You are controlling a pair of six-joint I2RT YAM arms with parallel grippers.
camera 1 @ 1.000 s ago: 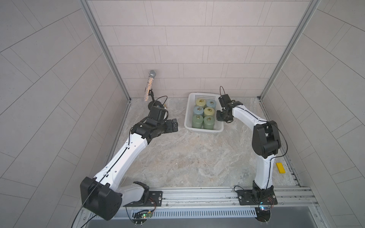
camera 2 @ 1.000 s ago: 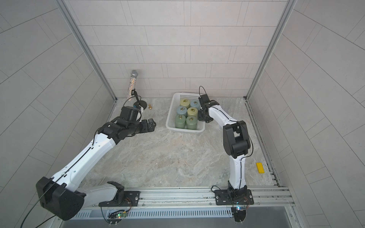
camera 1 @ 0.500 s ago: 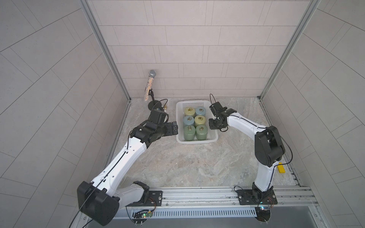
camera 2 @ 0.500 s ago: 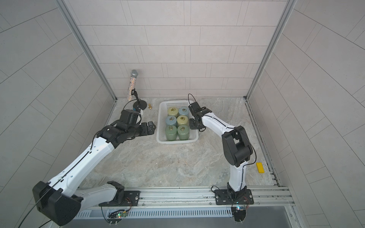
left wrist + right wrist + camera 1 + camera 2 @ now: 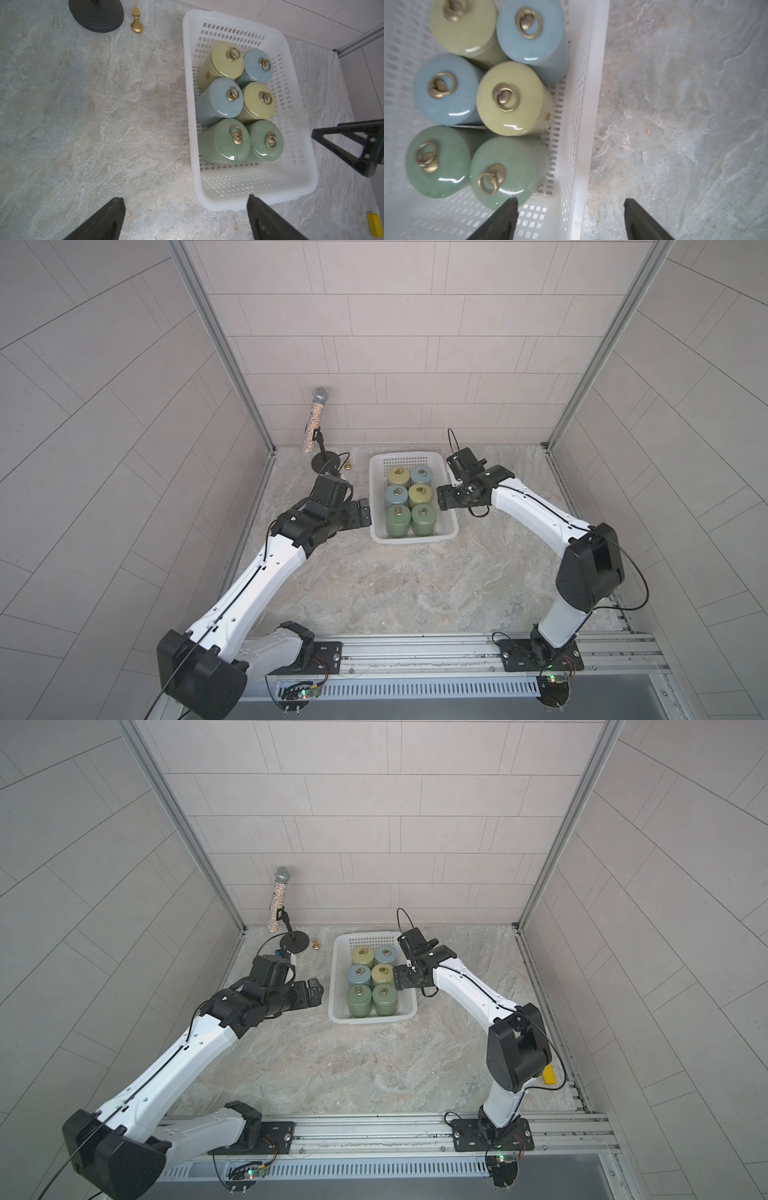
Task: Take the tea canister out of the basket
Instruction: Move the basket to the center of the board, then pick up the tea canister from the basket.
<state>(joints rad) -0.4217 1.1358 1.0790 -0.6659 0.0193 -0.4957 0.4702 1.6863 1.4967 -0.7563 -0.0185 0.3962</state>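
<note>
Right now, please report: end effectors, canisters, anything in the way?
Left end effector open, empty, beside basket. Right end effector open, astride basket's side wall. Six canisters inside, packed close, none lifted.

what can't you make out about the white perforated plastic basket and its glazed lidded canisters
- Far yellow glazed canister: cut by the frame edge and blurred, right wrist view.
- Its gold square label: too small to read, left wrist view.
- Green glazed canisters: bases hidden behind the white plastic basket's near wall, both top views.
</note>
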